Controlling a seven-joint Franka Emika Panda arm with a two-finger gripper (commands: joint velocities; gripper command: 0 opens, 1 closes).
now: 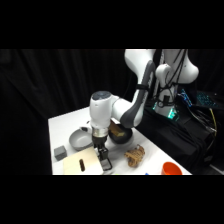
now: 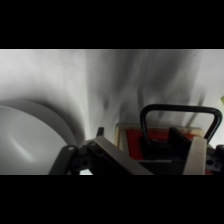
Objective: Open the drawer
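Reaching down from above, I am holding my pincer (image 1: 103,159) at the right end of the pale wooden cabinet (image 1: 82,165), which is lying at the near edge of the white table (image 1: 65,122) with a dark slot (image 1: 82,165) in its top. From the side, my black fingers are sitting right against that end of the cabinet, where the drawer is, though the drawer itself is too small and dark there for me to make out.

Through my wrist camera I am seeing the drawer (image 2: 160,137) close up: its reddish front is framed by a light wood rim, and its black wire loop handle (image 2: 181,122) is standing out over that front. My pincer (image 2: 147,160) is sitting spread, with one pale finger (image 2: 117,157) beside the drawer's left edge and the other (image 2: 196,155) near its right side, under the handle's right leg. I cannot tell whether either finger is touching the handle or the drawer.

Beside the cabinet, on its far left, a small grey cube (image 1: 60,152) is resting on the table. Behind the cabinet a grey bowl (image 1: 80,139) is sitting, and its curved rim (image 2: 47,112) is filling the left of my wrist picture. To the cabinet's right a brown lumpy thing (image 1: 135,156) is lying, and farther right an orange thing (image 1: 171,169) is showing at the picture's lower edge.
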